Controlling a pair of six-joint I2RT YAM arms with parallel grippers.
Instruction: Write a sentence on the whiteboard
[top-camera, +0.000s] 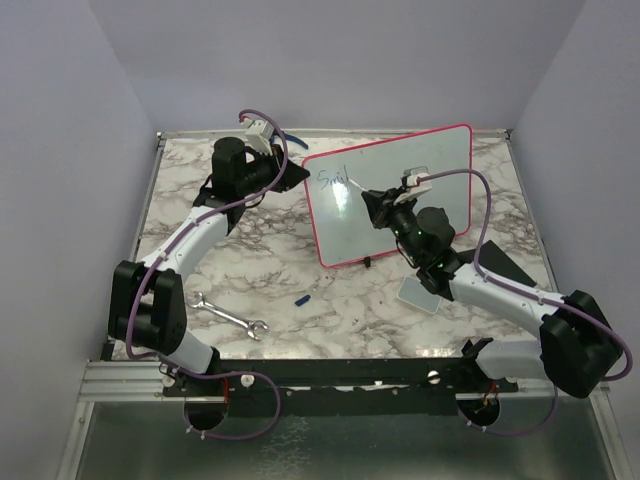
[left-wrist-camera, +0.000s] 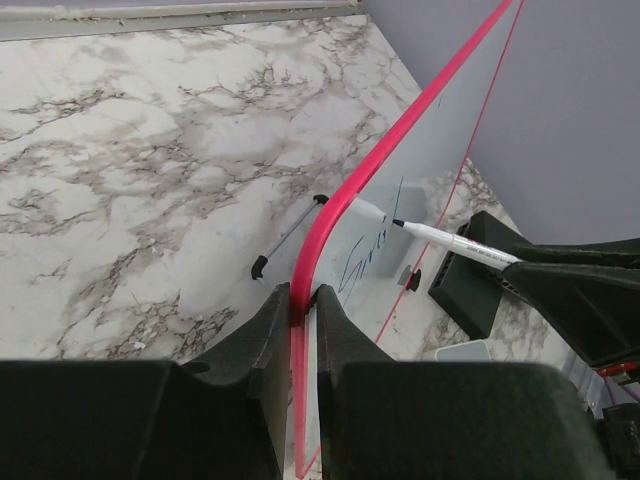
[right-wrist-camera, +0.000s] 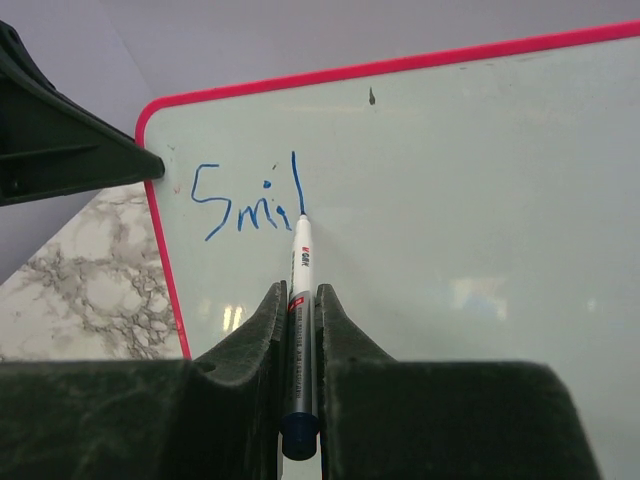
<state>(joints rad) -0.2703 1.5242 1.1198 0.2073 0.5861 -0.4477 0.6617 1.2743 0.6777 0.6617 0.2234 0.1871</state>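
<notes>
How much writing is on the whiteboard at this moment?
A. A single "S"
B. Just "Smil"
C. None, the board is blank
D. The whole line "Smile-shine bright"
B: the right wrist view shows only the blue letters "Smil" on the whiteboard, with the tip of the marker held in the right gripper at the foot of the l.

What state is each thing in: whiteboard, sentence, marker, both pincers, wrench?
whiteboard: standing on edge
sentence: unfinished, reads "Smil"
marker: uncapped, tip on the whiteboard
left pincer: shut on the whiteboard's edge
right pincer: shut on the marker
wrench: lying flat, untouched
</notes>
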